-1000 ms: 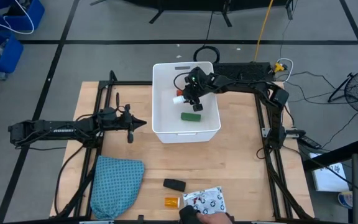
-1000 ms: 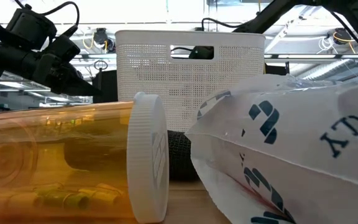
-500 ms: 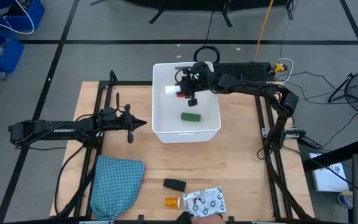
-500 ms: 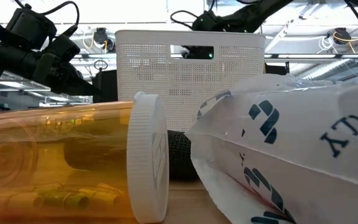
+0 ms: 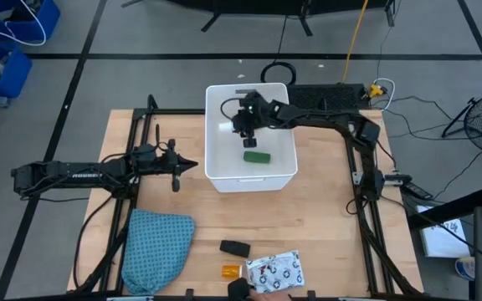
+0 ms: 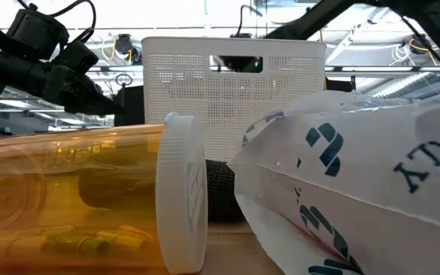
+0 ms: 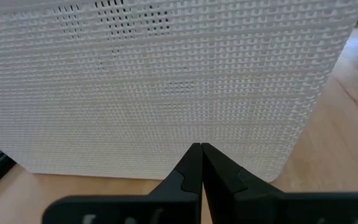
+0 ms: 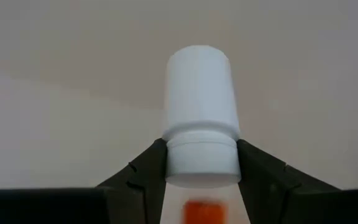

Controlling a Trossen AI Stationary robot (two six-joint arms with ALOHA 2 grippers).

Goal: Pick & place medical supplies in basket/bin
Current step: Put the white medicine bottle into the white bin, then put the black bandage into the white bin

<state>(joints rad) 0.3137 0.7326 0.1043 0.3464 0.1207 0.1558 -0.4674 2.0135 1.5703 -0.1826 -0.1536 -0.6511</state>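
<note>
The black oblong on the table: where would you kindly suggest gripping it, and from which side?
Grip the black oblong across its short width at the middle, coming straight down from above. It lies flat on the table, with its long sides clear, the orange vial and teal cloth lying apart.

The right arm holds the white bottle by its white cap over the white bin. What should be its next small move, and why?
Probably open the right end effector and let the white bottle drop. Its fingers clamp the white cap, and the high view shows it inside the bin rim, beside the green block, so release should land it inside.
</note>
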